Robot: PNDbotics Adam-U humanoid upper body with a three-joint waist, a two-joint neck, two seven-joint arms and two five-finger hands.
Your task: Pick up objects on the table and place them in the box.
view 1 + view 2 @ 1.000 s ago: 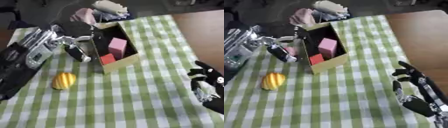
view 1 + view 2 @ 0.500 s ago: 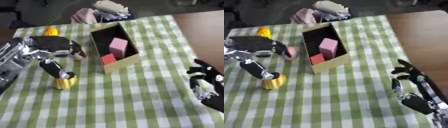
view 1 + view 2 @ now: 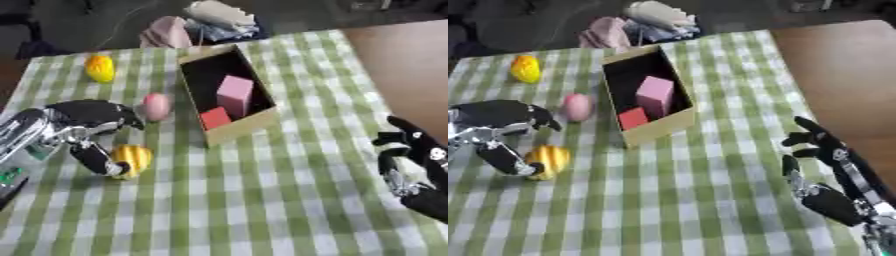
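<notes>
Now your left hand (image 3: pixel 87 125) is low on the left side of the tabletop (image 3: pixel 289 200), which has a green and white checked cloth. Its thumb is down against the near side of a yellow striped thing (image 3: pixel 133 159), and its fingers arch over the top. It looks like the hand is open round that yellow thing, which still rests on the cloth.

A pink egg shape (image 3: pixel 157 106) lies just past the hand, between it and the box (image 3: pixel 241 129). A second yellow thing (image 3: pixel 100 68) sits farther back on the left, well apart from the hand.

The box is open on top and stands in the middle of the cloth. Inside it are a tall pink block (image 3: pixel 234 94) and a small red block (image 3: pixel 215 118), close together at the near end.

Your right hand (image 3: pixel 820 165) rests at the lower right, fingers up and spread, holding nothing. Some bundled cloth things (image 3: pixel 197 25) lie past the far edge.
</notes>
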